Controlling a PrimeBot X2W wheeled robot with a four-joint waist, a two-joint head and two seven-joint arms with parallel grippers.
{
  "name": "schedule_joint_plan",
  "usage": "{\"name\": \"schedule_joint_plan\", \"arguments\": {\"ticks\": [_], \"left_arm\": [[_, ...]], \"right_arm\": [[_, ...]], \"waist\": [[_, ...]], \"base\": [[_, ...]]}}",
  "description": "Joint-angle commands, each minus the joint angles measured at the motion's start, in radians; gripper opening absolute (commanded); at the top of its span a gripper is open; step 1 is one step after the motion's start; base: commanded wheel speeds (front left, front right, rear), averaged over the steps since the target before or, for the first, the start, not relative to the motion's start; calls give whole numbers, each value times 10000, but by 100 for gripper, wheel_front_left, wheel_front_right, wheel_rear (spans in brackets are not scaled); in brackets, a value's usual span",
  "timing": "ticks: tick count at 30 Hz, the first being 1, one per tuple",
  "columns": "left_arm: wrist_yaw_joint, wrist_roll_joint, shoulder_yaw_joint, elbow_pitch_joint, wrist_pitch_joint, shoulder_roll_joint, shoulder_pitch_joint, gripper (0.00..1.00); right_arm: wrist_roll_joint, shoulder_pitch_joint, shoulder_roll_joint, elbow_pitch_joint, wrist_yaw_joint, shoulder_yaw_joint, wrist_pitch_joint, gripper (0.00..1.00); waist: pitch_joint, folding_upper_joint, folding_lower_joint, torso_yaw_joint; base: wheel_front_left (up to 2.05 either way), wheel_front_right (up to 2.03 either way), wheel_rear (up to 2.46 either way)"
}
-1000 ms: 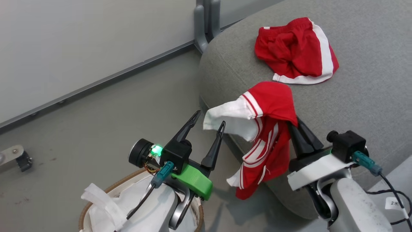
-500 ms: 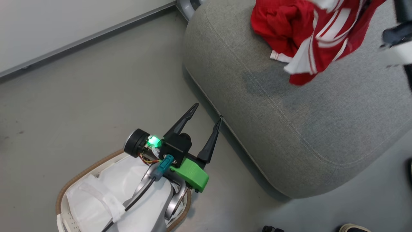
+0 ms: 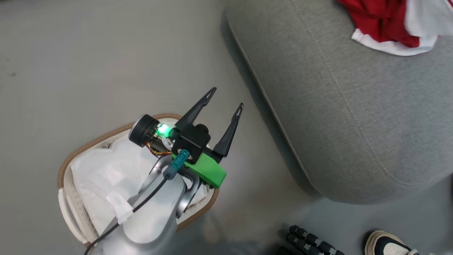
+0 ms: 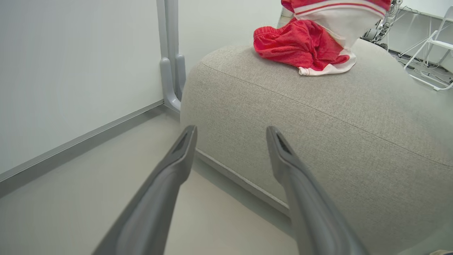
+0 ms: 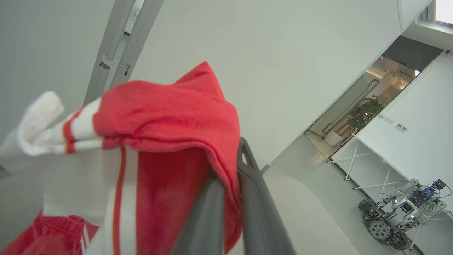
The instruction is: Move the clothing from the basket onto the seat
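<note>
My left gripper (image 3: 226,98) stands open and empty just above the basket (image 3: 106,132), whose brown rim and white liner show at the lower left. In the left wrist view its fingers (image 4: 184,156) point at the side of the grey seat (image 4: 318,117). One red piece of clothing (image 4: 300,44) with white trim lies crumpled on the seat's top. My right gripper (image 5: 230,166) is shut on a second red and white striped garment (image 5: 159,117), which hangs over the seat (image 5: 300,212) just above the lying piece (image 5: 53,237). The inside of the basket is partly hidden by my left arm.
A grey wall post (image 4: 171,53) stands behind the seat's far corner. A person's shoe (image 3: 385,244) and a black ribbed part (image 3: 311,241) sit on the floor near the seat's front. Another wheeled robot (image 5: 400,216) is parked far off by white shelving.
The head camera has tilted down and turned. My right gripper has carried the striped garment up from the seat's edge to above the seat, leaving the head view. The left gripper stays open over the basket.
</note>
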Motion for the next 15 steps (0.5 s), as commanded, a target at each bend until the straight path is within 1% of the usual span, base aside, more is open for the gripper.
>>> {"name": "schedule_joint_plan", "arguments": {"ticks": [1, 6, 8, 9, 10, 11, 15], "left_arm": [[15, 56, 48, 18, -1, 100, -264, 100], [143, 21, 207, 60, -1, 180, -421, 100], [204, -27, 286, 69, -1, 211, -376, 100], [235, -48, 333, 93, -1, 245, -332, 100], [253, -73, 374, 88, -1, 263, -294, 100], [274, -95, 433, 96, -1, 287, -254, 100], [391, -144, 677, 89, -1, 339, -121, 100]], "right_arm": [[-102, -74, 124, 388, -14, -132, -43, 0], [-323, 612, 683, 1874, -14, -785, -126, 0], [-409, 876, 908, 2255, -14, -1037, -160, 0], [-459, 1072, 1057, 2457, -14, -1156, -177, 16], [-502, 1231, 1173, 2606, -14, -1256, -175, 47], [-474, 1371, 1270, 2655, -14, -1456, -182, 100], [-542, 2189, 1635, 2131, -14, -1927, -186, 100]], "waist": [[1059, -1, -2, 913], [1348, -1, -2, 1143], [1349, -1, -2, 1141], [1328, -1, -2, 1136], [1291, -1, -2, 1127], [1227, -1, -2, 1108], [883, -1, -2, 1010]], "base": [[0, 0, 0], [0, 0, 0], [0, 0, 0], [0, 0, 0], [0, 0, 0], [0, 0, 0], [0, 0, 0]]}}
